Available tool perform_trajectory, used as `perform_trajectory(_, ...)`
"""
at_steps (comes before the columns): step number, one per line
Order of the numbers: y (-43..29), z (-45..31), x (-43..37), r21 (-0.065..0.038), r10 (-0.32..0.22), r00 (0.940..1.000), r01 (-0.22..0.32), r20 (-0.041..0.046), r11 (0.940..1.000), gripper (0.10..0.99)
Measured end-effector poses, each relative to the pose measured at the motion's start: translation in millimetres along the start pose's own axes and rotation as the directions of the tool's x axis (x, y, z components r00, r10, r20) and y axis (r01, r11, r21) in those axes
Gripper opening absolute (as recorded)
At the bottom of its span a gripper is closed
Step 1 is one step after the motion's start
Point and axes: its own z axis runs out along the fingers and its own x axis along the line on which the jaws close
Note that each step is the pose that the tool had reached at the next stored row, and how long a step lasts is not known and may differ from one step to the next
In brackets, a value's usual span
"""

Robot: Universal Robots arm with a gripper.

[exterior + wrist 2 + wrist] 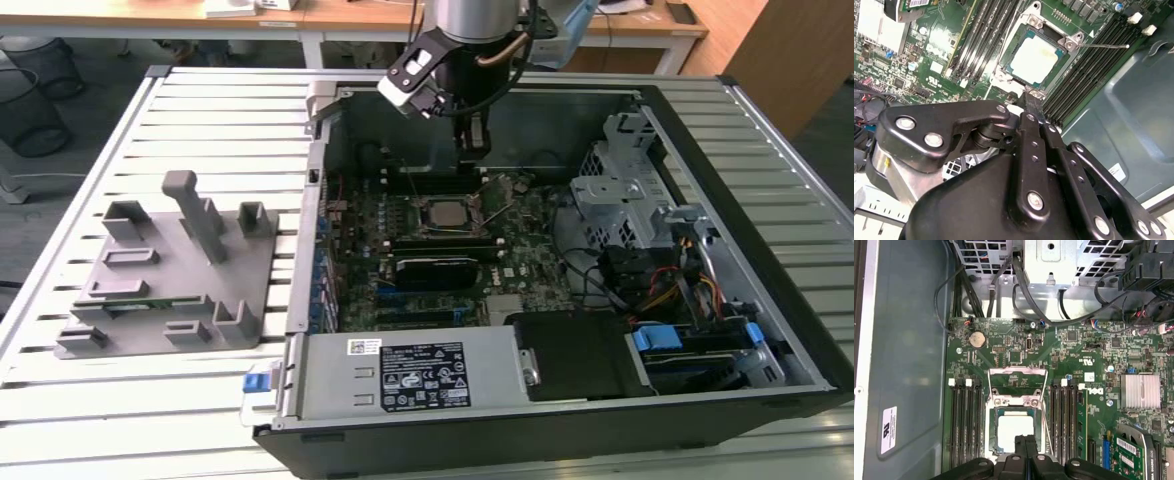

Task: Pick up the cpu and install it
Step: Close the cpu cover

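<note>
Cpu [1011,427]: flat silvery square, seemingly seated in socket [1014,401].

The cpu [1034,59] wears a dull, silvery metal lid; the hand [1032,99] is smooth black, faintly glossy; the surface [200,110] is ribbed, matt metal.

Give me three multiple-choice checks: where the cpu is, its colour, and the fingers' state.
1. Where is the cpu? A in the socket on the motherboard; B on the table; C on the floor.
2. Its top plate is: A black; B silvery; C red.
3. The fingers are: A wide open; B clamped on the cpu; C shut, empty.
Answers: 1 A, it lies in the socket in both wrist views; 2 B, pale metal shows; 3 C, they meet with nothing between.
</note>
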Motion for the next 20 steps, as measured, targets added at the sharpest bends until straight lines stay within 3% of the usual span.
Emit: perform_trajectory(20,15.1,1.0,-0.1,0.002,0.000,1.0000,0.000,0.0001,1.0000,0.106)
